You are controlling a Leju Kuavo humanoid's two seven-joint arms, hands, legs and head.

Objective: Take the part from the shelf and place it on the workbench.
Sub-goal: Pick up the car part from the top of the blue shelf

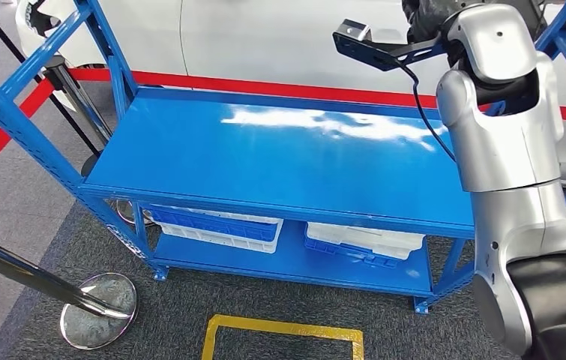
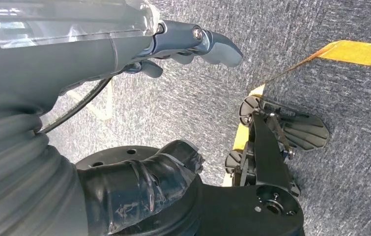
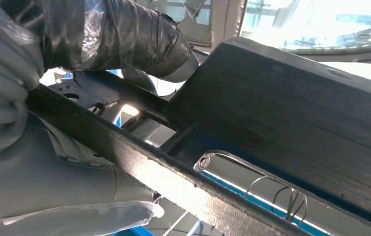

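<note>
White and blue bins [image 1: 220, 226] sit low, beside a chrome stanchion base [image 1: 98, 310] and yellow floor marking [image 1: 283, 335].

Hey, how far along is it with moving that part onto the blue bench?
Done: the black part is off the shelf, raised in the right hand. In hand: it hangs above the far right corner of the blue workbench. Left: lowering it onto the bench top and letting go. The left hand hangs idle.

The shelf [image 1: 280, 142] is blue painted metal, its top board smooth and glossy enough to throw back white glare. Beneath it lie bins [image 1: 216, 225] of white and blue plastic. The floor [image 1: 182, 322] is rough dark grey carpet with glossy yellow tape [image 1: 280, 328]. A stanchion base [image 1: 98, 309] is mirror-polished metal. The right arm [image 1: 508, 135] has a smooth satin silver shell. The part [image 3: 291, 118] looks matt black, faintly grained.
</note>
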